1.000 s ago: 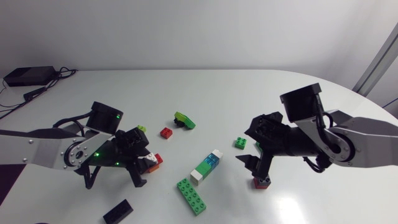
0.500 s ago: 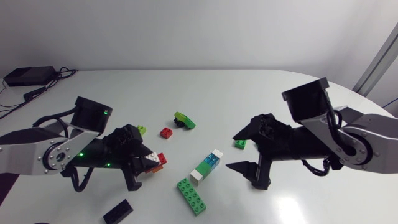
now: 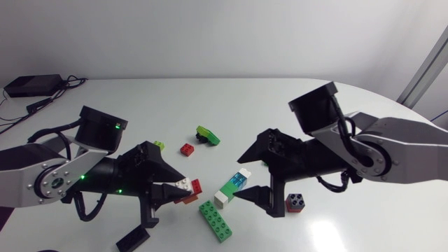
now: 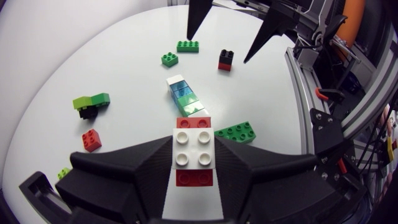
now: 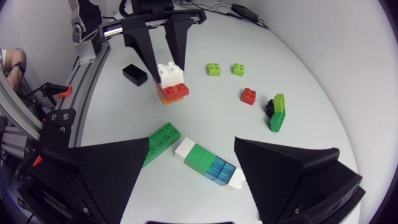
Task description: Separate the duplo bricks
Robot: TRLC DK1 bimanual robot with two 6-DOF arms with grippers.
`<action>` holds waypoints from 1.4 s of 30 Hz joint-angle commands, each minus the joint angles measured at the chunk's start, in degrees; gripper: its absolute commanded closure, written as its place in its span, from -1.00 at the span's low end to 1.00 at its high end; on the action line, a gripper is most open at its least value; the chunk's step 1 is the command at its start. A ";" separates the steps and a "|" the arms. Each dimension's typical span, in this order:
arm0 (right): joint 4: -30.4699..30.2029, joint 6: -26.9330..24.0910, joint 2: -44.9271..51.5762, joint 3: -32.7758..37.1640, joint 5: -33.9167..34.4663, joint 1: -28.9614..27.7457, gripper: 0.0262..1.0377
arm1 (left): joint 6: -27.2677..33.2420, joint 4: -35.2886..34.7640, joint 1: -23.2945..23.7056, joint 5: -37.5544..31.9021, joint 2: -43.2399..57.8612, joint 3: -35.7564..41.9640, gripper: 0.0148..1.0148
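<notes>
Above the white surface (image 3: 231,105), the left gripper (image 3: 180,190) has its fingers closed from both sides on a white-red-orange duplo stack (image 4: 193,152), toward the near edge. The right gripper (image 3: 247,179) hangs with fingers spread wide, holding nothing, over the white-green-blue brick row (image 3: 231,187).

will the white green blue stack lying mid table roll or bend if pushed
Probably slides rather than rolls: the stack lies on a flat side. Likely stiff, as pressed-together bricks. Being long, an end push may swivel it.

Overhead; roughly opposed wrists sharing bricks (image 3: 231,187)
</notes>
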 commanded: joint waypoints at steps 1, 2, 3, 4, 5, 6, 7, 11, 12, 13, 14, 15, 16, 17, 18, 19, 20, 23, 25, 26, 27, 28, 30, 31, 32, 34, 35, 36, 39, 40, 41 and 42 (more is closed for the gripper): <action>-1.27 1.74 2.57 2.29 -1.22 1.26 -0.89 | 0.25 -0.56 -1.48 1.09 -0.40 1.68 0.46; -1.62 1.82 3.18 2.91 -1.66 1.61 -0.89 | 0.33 -0.47 -2.01 1.09 -0.31 1.77 0.46; -1.89 1.82 3.89 3.52 -2.01 2.05 -0.89 | 0.42 -0.56 -2.36 1.09 -0.05 2.04 0.46; -2.06 1.82 4.59 4.05 -2.28 2.40 -0.89 | 0.51 -0.56 -2.54 1.17 0.13 2.39 0.46; -2.33 1.91 5.38 4.75 -2.45 2.67 -0.89 | 0.51 -0.56 -2.89 1.44 0.48 2.83 0.46; -2.50 1.91 6.17 5.45 -2.81 3.02 -0.89 | 0.51 -0.56 -3.06 1.61 0.74 3.18 0.46; -2.59 1.91 6.70 5.89 -2.89 3.28 -0.89 | 0.51 -0.56 -3.24 1.88 0.92 3.53 0.46; -3.38 2.00 9.34 7.83 -4.12 4.51 -0.88 | 0.51 -0.65 -3.94 2.67 1.45 4.67 0.46; -3.56 2.09 9.86 8.18 -4.56 4.78 -0.88 | 0.51 -0.74 -4.03 3.02 1.45 4.85 0.46; -3.65 2.18 10.21 8.36 -4.56 5.13 -0.88 | 0.51 -1.09 -4.12 3.46 1.36 5.11 0.46; -3.73 2.26 10.57 8.53 -4.74 5.48 -0.88 | 0.60 -1.35 -4.12 3.63 1.27 5.20 0.46; -4.08 2.26 10.83 8.79 -4.91 5.65 -0.88 | 0.86 -1.70 -4.12 3.72 1.09 5.38 0.46; -4.26 2.26 11.09 9.06 -5.71 5.74 -0.86 | 1.04 -2.14 -4.03 4.07 1.01 5.46 0.46; -4.44 2.26 11.36 9.41 -5.97 5.74 -0.85 | 1.39 -2.58 -3.94 4.51 1.01 5.64 0.46; -4.88 2.26 11.71 9.85 -6.14 5.92 -0.85 | 1.65 -3.02 -3.85 4.95 1.01 5.82 0.46; -4.96 2.26 11.88 10.03 -6.14 6.18 -0.85 | 2.27 -3.72 -3.68 5.22 0.92 5.90 0.46; -5.05 2.26 12.24 10.29 -6.14 6.45 -0.85 | 2.53 -4.08 -3.50 5.57 0.83 5.99 0.46; -5.67 2.35 12.85 11.17 -6.14 7.32 -0.85 | 3.15 -5.39 -3.06 7.15 0.30 6.34 0.46; -6.19 2.35 13.20 11.61 -6.14 8.12 -0.84 | 3.41 -5.48 -3.06 7.33 0.04 6.34 0.46; -6.46 2.35 13.29 11.78 -6.14 8.47 -0.81 | 3.50 -5.48 -2.98 7.50 0.04 6.34 0.46; -6.55 2.35 13.47 11.87 -6.23 8.91 -0.80 | 3.67 -5.48 -2.80 7.77 0.13 6.43 0.46; -6.63 2.44 13.64 11.87 -6.23 9.35 -0.80 | 3.76 -5.48 -2.54 8.12 0.22 6.43 0.46; -6.63 2.53 13.82 11.87 -6.23 9.96 -0.77 | 3.94 -5.48 -2.27 8.38 0.22 6.61 0.46; -6.72 2.62 13.82 11.78 -6.23 10.22 -0.72 | 3.94 -5.48 -2.27 8.47 0.30 6.69 0.46; -6.72 2.62 13.82 11.70 -6.23 10.40 -0.68 | 4.03 -5.48 -2.10 8.73 0.39 6.87 0.46; -6.72 2.62 13.82 11.34 -6.23 10.66 -0.57 | 4.20 -5.48 -2.01 8.82 0.39 7.05 0.46; -6.72 2.53 13.82 11.17 -6.23 10.66 -0.47 | 4.20 -5.48 -1.92 9.00 0.48 7.31 0.46; -6.72 2.44 13.73 10.99 -6.23 10.66 -0.40 | 4.20 -5.48 -1.83 9.17 0.48 7.40 0.46; -6.72 2.35 13.55 10.64 -6.67 10.66 -0.09 | 4.20 -5.57 -1.83 9.35 0.48 7.66 0.46; -6.63 2.26 13.64 10.55 -6.76 10.58 0.00 | 4.20 -5.66 -1.92 9.44 0.48 7.75 0.46; -6.63 2.18 13.64 10.38 -6.76 10.58 0.09 | 4.20 -5.83 -1.92 9.52 0.48 7.84 0.46; -6.63 2.00 13.73 10.29 -6.76 10.58 0.16 | 4.20 -5.92 -1.92 9.61 0.39 7.84 0.46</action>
